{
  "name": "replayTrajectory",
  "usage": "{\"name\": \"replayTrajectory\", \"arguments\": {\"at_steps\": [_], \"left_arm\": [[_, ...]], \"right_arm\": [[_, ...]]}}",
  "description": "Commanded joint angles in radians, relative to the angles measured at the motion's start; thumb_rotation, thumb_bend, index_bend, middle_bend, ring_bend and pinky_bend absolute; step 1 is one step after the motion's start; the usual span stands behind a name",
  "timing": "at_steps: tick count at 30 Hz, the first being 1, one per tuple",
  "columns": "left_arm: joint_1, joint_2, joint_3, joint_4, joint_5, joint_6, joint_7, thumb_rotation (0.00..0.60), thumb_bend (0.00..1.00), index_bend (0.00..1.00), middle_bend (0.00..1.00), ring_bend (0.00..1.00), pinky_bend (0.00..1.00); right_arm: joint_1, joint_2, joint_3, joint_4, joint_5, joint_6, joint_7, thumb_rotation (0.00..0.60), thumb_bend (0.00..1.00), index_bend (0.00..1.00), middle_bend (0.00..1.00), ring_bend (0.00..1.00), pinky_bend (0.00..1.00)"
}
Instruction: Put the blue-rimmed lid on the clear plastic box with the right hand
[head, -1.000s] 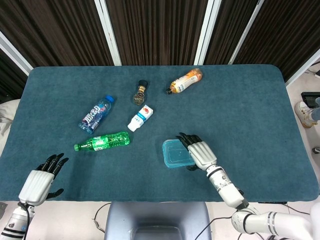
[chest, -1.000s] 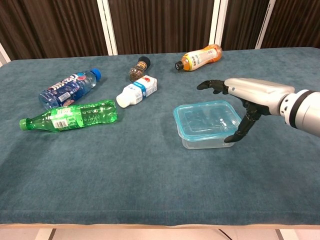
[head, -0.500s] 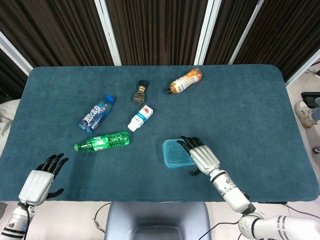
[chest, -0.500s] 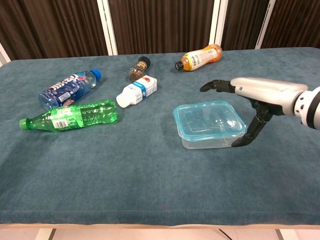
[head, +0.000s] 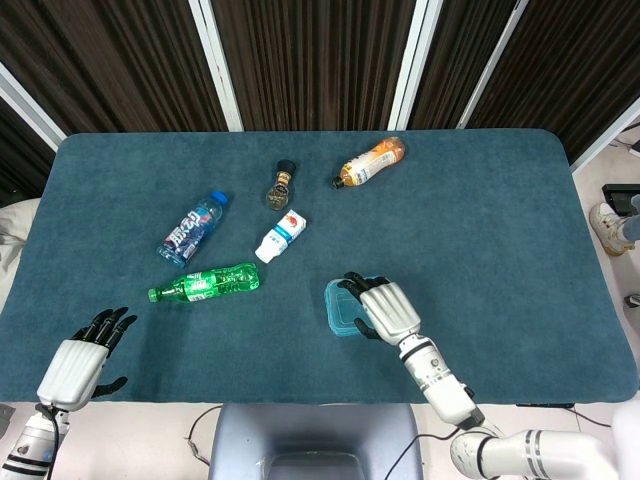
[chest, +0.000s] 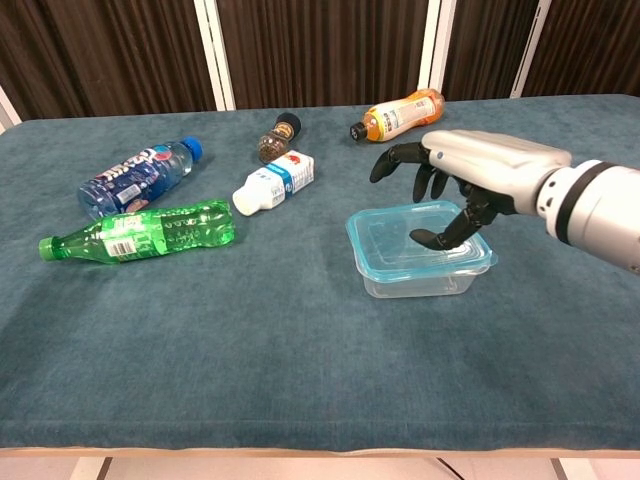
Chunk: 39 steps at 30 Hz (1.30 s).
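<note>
The clear plastic box (chest: 417, 281) stands on the blue cloth in front of me, with the blue-rimmed lid (chest: 397, 241) lying on top of it. My right hand (chest: 468, 170) hovers over the lid's right half with its fingers half closed and reaching forward. Its thumb tip looks to be touching the lid's top. In the head view the right hand (head: 385, 309) covers most of the lid (head: 340, 307). My left hand (head: 80, 360) hovers open at the table's near left corner, holding nothing.
A green bottle (head: 205, 284), a blue water bottle (head: 192, 228) and a small white bottle (head: 281, 236) lie left of the box. A dark grinder (head: 281, 184) and an orange bottle (head: 371, 161) lie further back.
The right hand has moved left from beside the box's right edge to above the lid, its thumb now over the lid's top. The left hand has not moved.
</note>
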Motion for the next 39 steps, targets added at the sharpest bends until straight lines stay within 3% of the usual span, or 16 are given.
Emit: {"name": "replayTrajectory", "arguments": {"at_steps": [1,39], "left_arm": [[0.000,0.000,0.000,0.000,0.000,0.001,-0.001,0.600,0.43,0.16,0.10,0.11,0.40],[0.002,0.004,0.000,-0.003,0.002,0.004,-0.007,0.600,0.43,0.16,0.10,0.11,0.40]], "right_arm": [[0.013,-0.019,0.008,0.021,0.024,-0.010,-0.013,0.600,0.51,0.35,0.28,0.39,0.43],[0.016,-0.045,-0.027,0.128,0.054,-0.053,0.042,0.600,0.51,0.34,0.28,0.37,0.42]]}}
